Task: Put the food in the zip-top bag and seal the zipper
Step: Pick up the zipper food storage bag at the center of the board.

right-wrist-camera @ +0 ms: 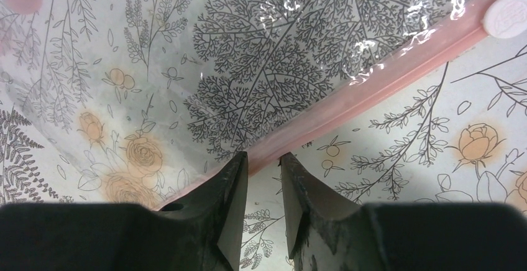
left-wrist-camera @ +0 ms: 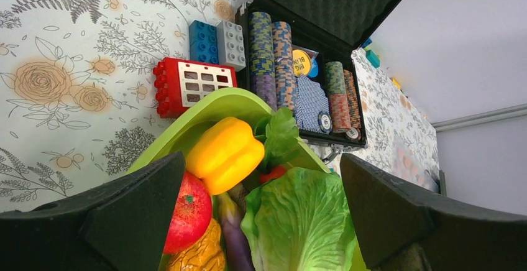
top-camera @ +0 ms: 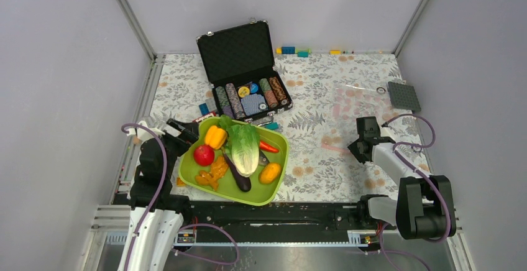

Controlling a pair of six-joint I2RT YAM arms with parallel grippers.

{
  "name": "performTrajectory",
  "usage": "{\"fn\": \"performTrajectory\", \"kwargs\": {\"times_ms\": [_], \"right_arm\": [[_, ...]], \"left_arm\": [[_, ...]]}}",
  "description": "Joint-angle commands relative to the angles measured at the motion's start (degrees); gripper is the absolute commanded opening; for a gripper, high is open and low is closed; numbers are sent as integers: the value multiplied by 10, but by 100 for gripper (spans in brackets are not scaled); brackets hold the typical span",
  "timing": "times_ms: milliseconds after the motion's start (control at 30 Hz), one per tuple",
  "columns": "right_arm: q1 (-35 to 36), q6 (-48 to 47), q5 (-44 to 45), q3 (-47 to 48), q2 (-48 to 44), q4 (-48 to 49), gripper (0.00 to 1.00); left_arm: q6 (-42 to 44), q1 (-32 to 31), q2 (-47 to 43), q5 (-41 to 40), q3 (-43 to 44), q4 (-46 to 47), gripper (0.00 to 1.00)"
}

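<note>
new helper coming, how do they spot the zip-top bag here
From the open black case at the back, look right across the floral cloth to the right gripper. The zip-top bag lies flat there, clear and almost invisible; its pink zipper strip, pale pink spots and shine set it apart from the cloth.

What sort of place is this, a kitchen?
Probably a lab test booth, not a kitchen: plain grey wall panels box in a floral-cloth table, two robot arms are bolted at its edge, and the lime-green plastic tray holds toy food.
</note>
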Motion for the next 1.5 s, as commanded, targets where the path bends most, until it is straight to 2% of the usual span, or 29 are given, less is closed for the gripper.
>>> {"fn": "performTrajectory", "kwargs": {"times_ms": [0,167,300,700,833,933,1133,1300,1467], "right_arm": [[-1,-15,-3,-9,16,-10,33],[-1,-56,19,-1,-13,-2,34],[-1,-61,33,6,-18,0,30],[-1,-14,30,35,63,2,34],[-1,-4,36,34,72,8,22],[-1,-4,38,29,65,15,0],[-1,-64,29,27,-4,21,0],[-1,-119,16,26,-129,-7,0],[0,-162,-54,39,-235,-51,0]], "left_arm": [[0,2,2,-14,20,4,99],[2,2,6,-21,23,4,99],[2,2,10,-28,24,4,99],[8,2,27,-34,27,9,99],[8,2,30,-36,27,9,99],[8,2,32,-35,27,9,99],[9,2,32,-17,29,10,99],[17,2,34,56,28,41,99],[26,-1,60,249,8,155,99]]}}
